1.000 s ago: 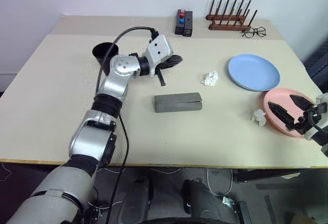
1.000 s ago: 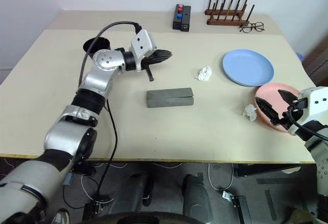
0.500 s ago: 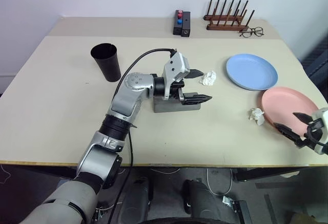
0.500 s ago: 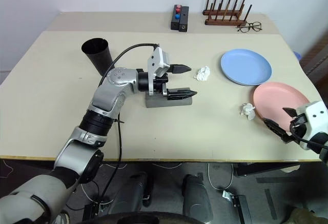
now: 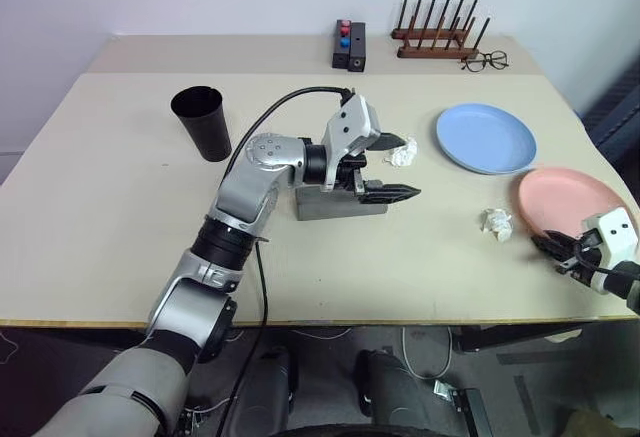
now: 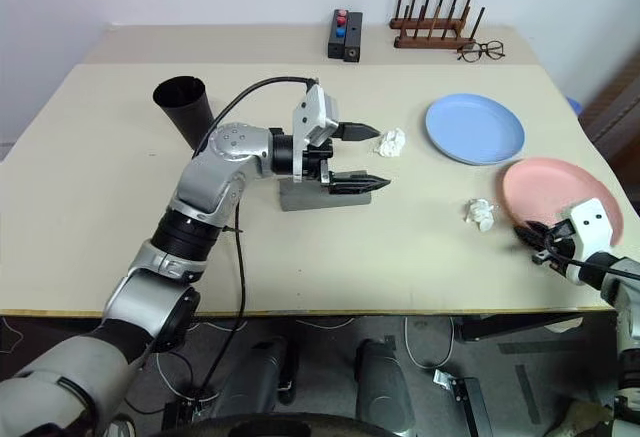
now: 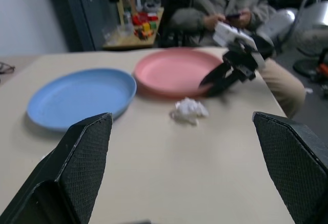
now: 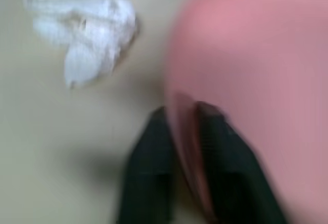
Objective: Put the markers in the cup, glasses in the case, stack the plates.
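My left gripper (image 5: 405,168) hangs open just above the closed grey case (image 5: 325,207) at the table's middle, with nothing between its fingers (image 7: 77,167). The tall black cup (image 5: 202,123) stands upright to the left. The light blue plate (image 5: 486,137) lies at the right, and the salmon pink plate (image 5: 570,197) lies nearer, by the table's right edge. My right gripper (image 8: 182,110) is shut on the pink plate's near rim, one finger above it and one below. The glasses lie at the back of the table.
One crumpled tissue (image 5: 404,153) lies by the left gripper, another (image 5: 496,222) beside the pink plate. At the back stand a black block with red and blue tops (image 5: 350,45), a wooden rack (image 5: 440,37) and thin eyeglasses (image 5: 483,60). A person (image 7: 225,3) sits beyond the table's right side.
My left gripper swung from beside the cup to over the case and opened. My right gripper sank to the pink plate's rim and shut.
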Available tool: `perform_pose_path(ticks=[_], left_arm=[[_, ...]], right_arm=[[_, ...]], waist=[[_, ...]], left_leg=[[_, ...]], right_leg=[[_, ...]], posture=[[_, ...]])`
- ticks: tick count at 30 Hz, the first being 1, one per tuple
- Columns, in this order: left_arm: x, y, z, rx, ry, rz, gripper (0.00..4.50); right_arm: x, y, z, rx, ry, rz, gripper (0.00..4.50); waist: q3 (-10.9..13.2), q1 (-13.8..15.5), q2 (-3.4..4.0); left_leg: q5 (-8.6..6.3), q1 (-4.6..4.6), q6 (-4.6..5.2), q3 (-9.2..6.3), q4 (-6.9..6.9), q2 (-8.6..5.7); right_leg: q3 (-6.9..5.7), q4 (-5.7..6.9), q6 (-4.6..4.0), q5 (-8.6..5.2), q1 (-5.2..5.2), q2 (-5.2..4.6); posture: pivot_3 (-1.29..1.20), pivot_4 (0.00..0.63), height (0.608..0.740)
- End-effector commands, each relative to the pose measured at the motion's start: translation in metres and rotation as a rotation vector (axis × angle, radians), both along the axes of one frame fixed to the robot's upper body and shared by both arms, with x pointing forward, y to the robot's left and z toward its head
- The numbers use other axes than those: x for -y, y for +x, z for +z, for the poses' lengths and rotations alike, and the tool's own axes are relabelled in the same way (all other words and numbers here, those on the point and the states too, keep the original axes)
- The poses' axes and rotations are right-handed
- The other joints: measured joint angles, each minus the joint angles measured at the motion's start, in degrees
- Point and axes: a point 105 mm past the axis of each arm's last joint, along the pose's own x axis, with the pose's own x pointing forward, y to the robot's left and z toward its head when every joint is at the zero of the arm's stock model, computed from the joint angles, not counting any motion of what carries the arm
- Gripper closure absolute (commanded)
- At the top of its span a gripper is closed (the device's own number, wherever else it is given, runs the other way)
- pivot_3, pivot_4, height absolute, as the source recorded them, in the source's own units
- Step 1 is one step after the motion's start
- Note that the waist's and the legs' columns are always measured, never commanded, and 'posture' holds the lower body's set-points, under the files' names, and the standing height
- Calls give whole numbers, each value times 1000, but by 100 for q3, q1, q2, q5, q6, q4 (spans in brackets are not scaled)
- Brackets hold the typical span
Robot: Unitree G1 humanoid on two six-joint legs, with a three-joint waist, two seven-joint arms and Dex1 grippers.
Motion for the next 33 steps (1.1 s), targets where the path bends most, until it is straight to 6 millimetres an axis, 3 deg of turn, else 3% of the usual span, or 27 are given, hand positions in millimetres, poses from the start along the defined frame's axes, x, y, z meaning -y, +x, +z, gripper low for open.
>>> perform_pose_path(ticks=[1,7,13,25,29,33], left_arm=[[2,-9,5,38,22,-54,0],[-4,-8,-6,37,82,-66,0],[-9,-1,-18,9,99,-31,0],[-14,4,-19,-21,64,50,0],[-18,5,-17,-17,48,96,0],[-23,6,-13,-16,32,144,0]], right_arm=[[6,-5,-2,-20,-17,-14,4464],[1,4,16,54,-61,5,4464],[-20,26,46,156,-93,78,4464],[-67,95,97,300,-154,236,4464],[-89,114,95,287,-154,299,4464],[-95,129,79,241,-136,273,4464]], waist=[[0,4,-1],[0,-13,0],[2,-49,3],[6,-39,10],[7,-61,12],[7,-91,11]], left_leg=[[0,6,0,-4,0,-2],[-1,10,0,-5,-1,-2],[-1,13,0,-2,-4,0],[-1,10,0,-3,-10,-2],[0,9,0,-2,-10,-3],[0,10,0,-3,-14,-4]], right_leg=[[0,-5,-1,-1,9,0],[0,-8,-1,-2,14,-1],[1,-7,-1,-2,12,0],[1,-5,1,-1,5,0],[1,-6,2,0,5,-1],[1,-4,8,3,4,0]], posture=[[0,150,740],[0,150,740],[0,150,740],[0,150,740],[0,150,740],[0,150,740]])
